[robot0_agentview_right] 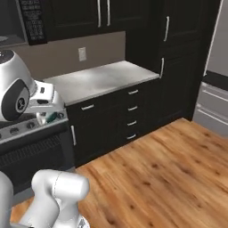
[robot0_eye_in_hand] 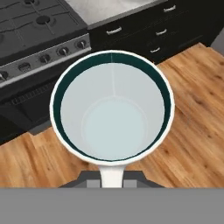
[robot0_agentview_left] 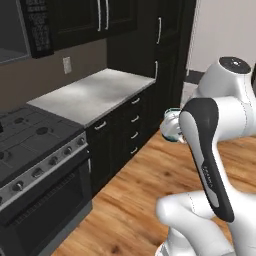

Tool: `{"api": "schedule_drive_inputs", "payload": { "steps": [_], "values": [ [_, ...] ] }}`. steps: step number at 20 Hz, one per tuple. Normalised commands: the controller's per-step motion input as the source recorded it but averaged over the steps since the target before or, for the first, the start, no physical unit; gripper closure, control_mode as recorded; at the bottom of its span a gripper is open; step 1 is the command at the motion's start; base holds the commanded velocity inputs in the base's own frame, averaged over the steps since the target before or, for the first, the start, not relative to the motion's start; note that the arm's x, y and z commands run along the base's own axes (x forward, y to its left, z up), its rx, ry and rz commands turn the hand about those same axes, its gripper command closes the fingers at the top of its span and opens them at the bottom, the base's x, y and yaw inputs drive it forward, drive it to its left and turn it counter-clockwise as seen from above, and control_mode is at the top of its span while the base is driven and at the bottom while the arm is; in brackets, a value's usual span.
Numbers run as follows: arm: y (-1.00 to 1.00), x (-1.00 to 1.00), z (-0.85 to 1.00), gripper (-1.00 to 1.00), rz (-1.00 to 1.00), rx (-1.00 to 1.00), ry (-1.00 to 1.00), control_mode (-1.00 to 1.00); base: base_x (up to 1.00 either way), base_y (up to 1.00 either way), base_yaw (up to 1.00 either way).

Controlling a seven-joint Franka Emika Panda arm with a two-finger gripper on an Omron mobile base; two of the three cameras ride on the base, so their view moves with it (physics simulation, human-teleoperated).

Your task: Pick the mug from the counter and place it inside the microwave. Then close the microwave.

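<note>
My gripper (robot0_eye_in_hand: pixel 112 180) is shut on the handle of the mug (robot0_eye_in_hand: pixel 113 107), a white mug with a teal rim whose open mouth faces the hand view. I hold it in the air over the wooden floor, in front of the stove and away from the counter (robot0_agentview_left: pixel 95 92). The left base view shows the mug (robot0_agentview_left: pixel 171 125) peeking out beside my forearm. From the right base view a sliver of the mug (robot0_agentview_right: pixel 49 118) shows under my white hand. The black microwave (robot0_agentview_left: pixel 37 25) hangs at the upper left above the stove, with its keypad (robot0_agentview_right: pixel 33 20) in sight; its door is partly in frame.
A black gas stove with an oven (robot0_agentview_left: pixel 35 135) stands left of the counter. Black drawers with silver handles (robot0_agentview_right: pixel 129 109) sit below the counter, and tall black cabinets (robot0_agentview_left: pixel 167 50) rise at its right end. Wooden floor (robot0_agentview_right: pixel 169 169) stretches to the right.
</note>
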Motion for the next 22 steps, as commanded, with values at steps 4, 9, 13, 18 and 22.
{"api": "schedule_drive_inputs", "payload": {
  "steps": [4, 9, 13, 18, 22],
  "values": [
    [0.0, 0.0, 0.0, 1.0, 0.0, 0.0, 0.0, 1.0, 0.51, -0.19, 0.56],
    [0.0, 0.0, 0.0, 1.0, 0.0, 0.0, 0.0, 1.0, 0.69, -0.16, 0.51],
    [0.0, 0.0, 0.0, 1.0, 0.0, 0.0, 0.0, 1.0, 0.84, 0.0, 0.38],
    [0.0, 0.0, 0.0, 1.0, 0.0, 0.0, 0.0, 1.0, 0.88, 0.0, 0.29],
    [0.0, 0.0, 0.0, 1.0, 0.0, 0.0, 0.0, 1.0, 0.38, 0.16, 0.12]
  ]
}}
